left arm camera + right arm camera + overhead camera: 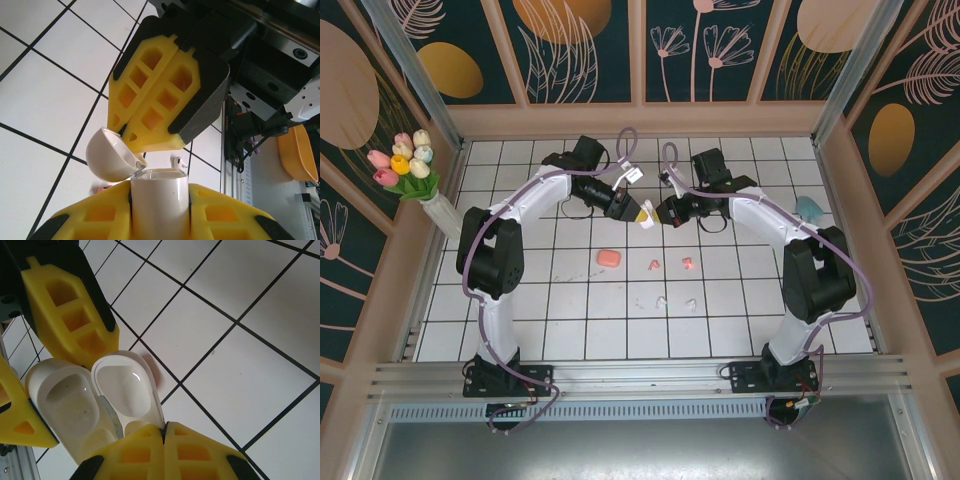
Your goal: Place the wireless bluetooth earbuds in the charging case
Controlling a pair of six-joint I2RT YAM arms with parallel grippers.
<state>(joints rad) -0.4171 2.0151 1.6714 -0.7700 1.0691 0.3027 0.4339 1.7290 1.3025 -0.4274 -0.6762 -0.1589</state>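
- The white tiled tabletop [520, 320] lies inside a walled frame with flower panels.
- Between its middle and its near edge lie two white earbuds [660, 301], and just behind them two pink earbuds [655, 265]. They look light, hard and glossy, so probably slippery. Each is best pinched across the head, with the stem left free.
- Farther back, the left gripper [638, 213] is clamped on the white charging case [160, 200], whose lid [107, 155] is open. The right gripper [667, 213], jaws closed, touches that lid.
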